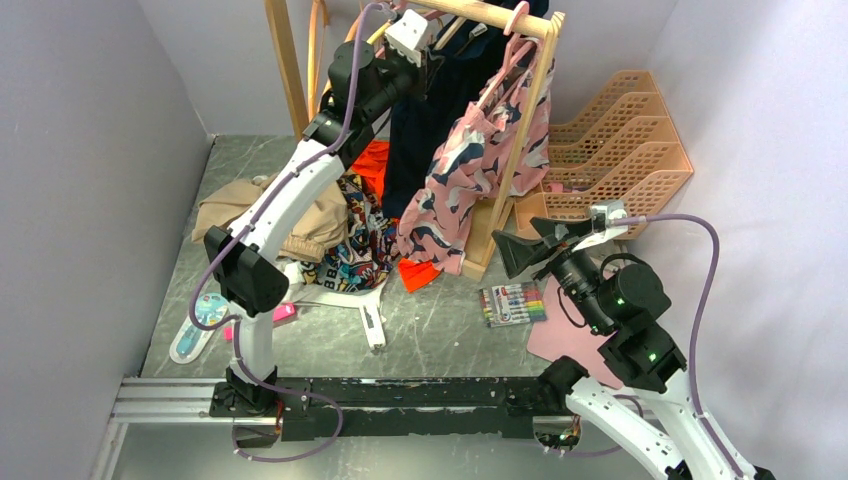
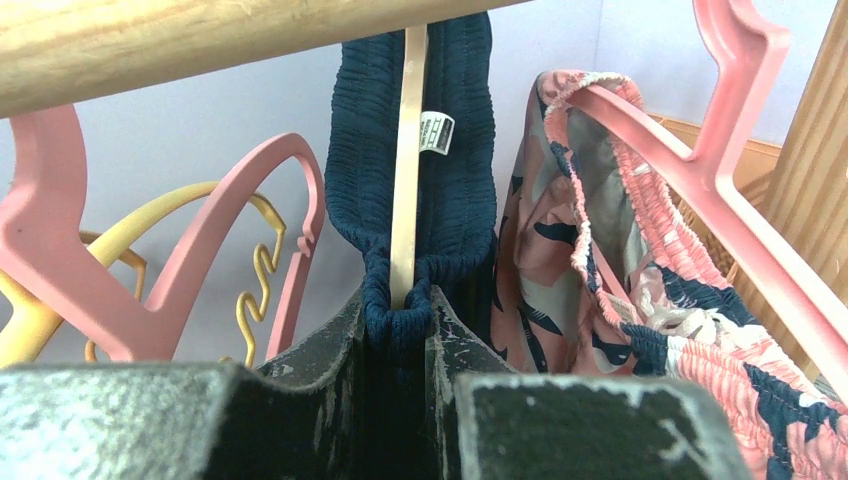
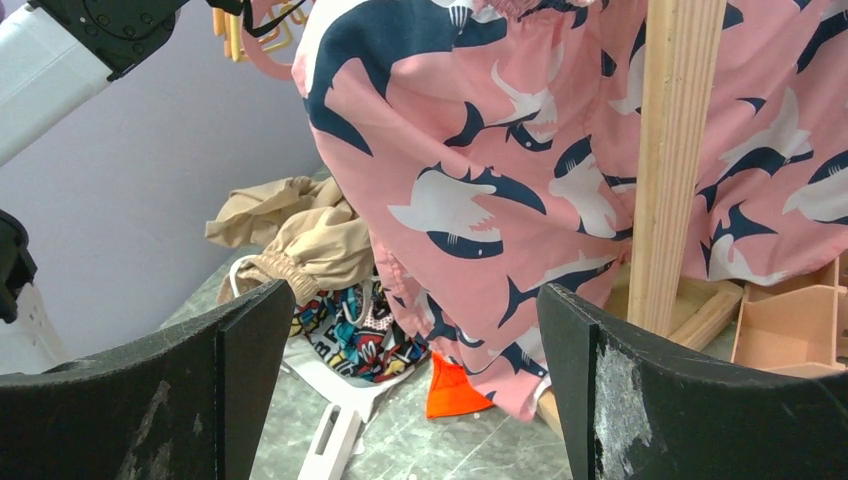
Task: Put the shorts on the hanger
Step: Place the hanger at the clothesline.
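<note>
The navy shorts (image 2: 460,200) hang from the wooden rail (image 2: 200,40), their ribbed waistband looped around the pale cream hanger (image 2: 408,150). My left gripper (image 2: 398,305) is shut on the bunched waistband, where the hanger's flat strip runs into it. From above, the left gripper (image 1: 418,52) is raised to the rail (image 1: 490,15) and the shorts (image 1: 425,130) drop below it. The right gripper (image 1: 520,245) hovers high beside the rack's post. Its jaws (image 3: 415,300) stand wide open with nothing between them.
Pink printed shorts (image 1: 470,180) hang on a pink hanger (image 2: 700,160) right of the navy pair. More pink (image 2: 180,260) and yellow (image 2: 130,235) hangers are on the left. A tan garment (image 1: 240,205), printed clothes, a white hanger (image 1: 370,320), markers (image 1: 512,302) and an orange rack (image 1: 620,150) are on the floor.
</note>
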You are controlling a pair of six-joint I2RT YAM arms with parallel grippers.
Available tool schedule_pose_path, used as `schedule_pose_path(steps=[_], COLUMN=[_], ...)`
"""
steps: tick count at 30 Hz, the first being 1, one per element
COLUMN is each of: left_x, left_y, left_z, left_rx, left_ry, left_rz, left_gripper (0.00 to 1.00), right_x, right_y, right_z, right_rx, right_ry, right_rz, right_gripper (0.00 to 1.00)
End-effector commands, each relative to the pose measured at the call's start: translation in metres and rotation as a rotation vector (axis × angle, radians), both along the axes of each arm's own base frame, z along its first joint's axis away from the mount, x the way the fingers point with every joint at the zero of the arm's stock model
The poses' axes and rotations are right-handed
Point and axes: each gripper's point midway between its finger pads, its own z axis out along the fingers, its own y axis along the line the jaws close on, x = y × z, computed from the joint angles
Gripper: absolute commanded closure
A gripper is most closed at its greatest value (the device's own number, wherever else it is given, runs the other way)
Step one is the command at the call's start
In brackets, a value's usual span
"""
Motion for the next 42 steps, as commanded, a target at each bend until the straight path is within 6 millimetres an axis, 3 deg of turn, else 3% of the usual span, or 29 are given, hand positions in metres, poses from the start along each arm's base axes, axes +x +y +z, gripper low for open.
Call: schedule_pose_path(steps=[1, 16, 29, 34, 42], left_x=[-0.03, -0.031, -0.059, -0.059, -0.072], left_y=[0.004, 0.021, 0.006, 0.014, 0.029], left_z=[0.072, 0.039, 0.031, 0.028, 0.045], left_rx=[-0.11, -0.083, -0.044, -0.052, -0.063], left_ry=[-0.187, 0.024, 0.101, 0.139, 0.131], left_rz=[-0.042, 0.063, 0.075, 0.12, 0.141], left_gripper=[0.93, 0.93, 0.93, 0.93, 0.93], right_x=[0.002, 0.002, 0.0, -0.001, -0.004], right_y=[-0.001, 0.0, 0.001, 0.002, 0.0], right_z=[-0.004, -0.007, -0.007, -0.006, -0.003], right_rx=[-0.018, -0.007, 0.019, 0.031, 0.046], right_ry=[-0.007, -0.008, 0.004, 0.008, 0.011], right_rz=[-0.011, -0.006, 0.002, 0.01, 0.012], right_gripper=[0.04, 0.04, 0.04, 0.04, 0.04])
